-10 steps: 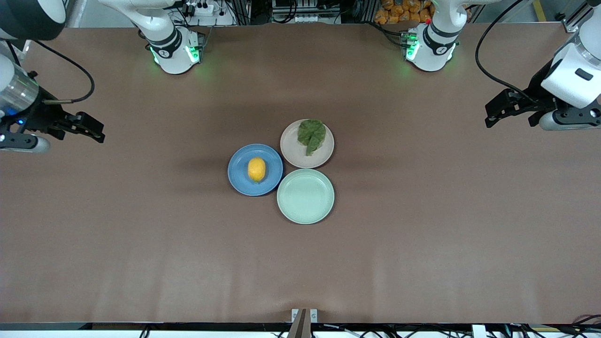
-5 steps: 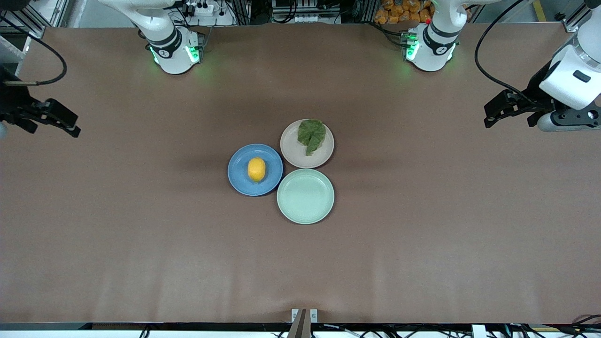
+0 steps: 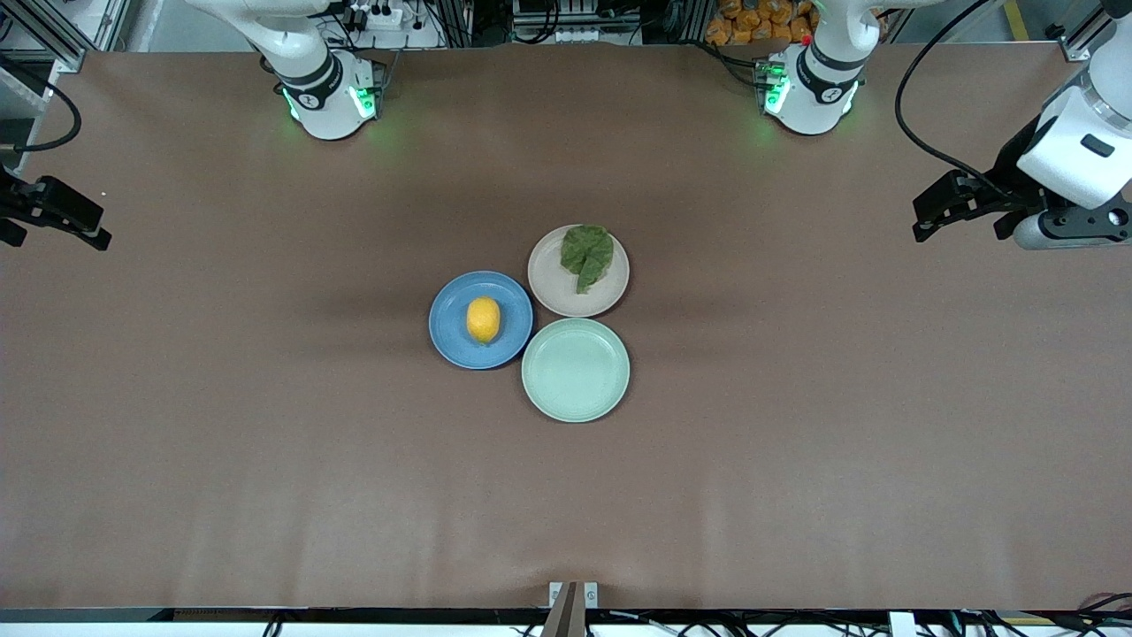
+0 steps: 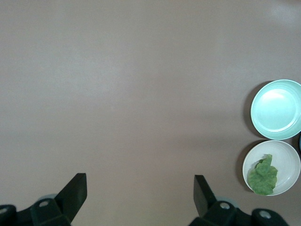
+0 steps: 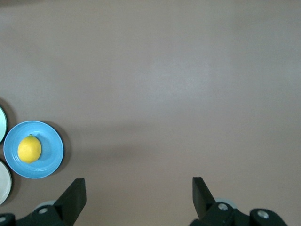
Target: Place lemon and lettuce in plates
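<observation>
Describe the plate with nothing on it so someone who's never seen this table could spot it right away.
Three round plates cluster at the middle of the brown table. The mint-green plate is the one nearest the front camera. It is bare, while the blue plate holds the lemon and the beige-pink plate holds the lettuce.

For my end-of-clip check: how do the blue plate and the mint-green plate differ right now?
The blue plate holds the lemon; the mint-green plate holds nothing. The blue plate lies toward the right arm's end of the table, and the mint-green plate lies nearer the front camera. Both are round, shallow, equal in size, and sit beside the beige plate with the lettuce.
</observation>
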Robot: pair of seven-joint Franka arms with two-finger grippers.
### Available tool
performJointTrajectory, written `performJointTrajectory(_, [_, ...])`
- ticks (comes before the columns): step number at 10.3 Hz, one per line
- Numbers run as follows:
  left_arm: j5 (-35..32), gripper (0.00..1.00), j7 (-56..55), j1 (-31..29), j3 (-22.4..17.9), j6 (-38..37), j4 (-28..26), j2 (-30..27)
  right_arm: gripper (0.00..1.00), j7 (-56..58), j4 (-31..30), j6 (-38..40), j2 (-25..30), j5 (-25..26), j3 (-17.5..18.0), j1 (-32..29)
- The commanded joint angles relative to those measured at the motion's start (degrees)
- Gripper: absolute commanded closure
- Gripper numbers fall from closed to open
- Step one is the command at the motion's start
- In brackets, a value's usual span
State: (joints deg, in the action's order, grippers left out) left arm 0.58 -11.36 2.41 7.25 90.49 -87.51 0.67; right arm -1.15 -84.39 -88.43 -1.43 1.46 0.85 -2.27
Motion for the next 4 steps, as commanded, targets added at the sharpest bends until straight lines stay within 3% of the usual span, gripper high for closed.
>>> performJointTrajectory(1, [-0.05, 0.0, 1.25, -0.3, 0.22, -1.02, 0.76, 0.12, 0.0, -3.39, 1.5, 3.16, -1.12, -0.31, -0.32, 1.21])
performJointTrajectory(4, [-0.14, 0.0, 1.34, -0.39, 0.22, -1.02, 0.59, 0.12, 0.0, -8.42, 1.59, 4.32, -1.12, -3.21, -0.58, 1.48])
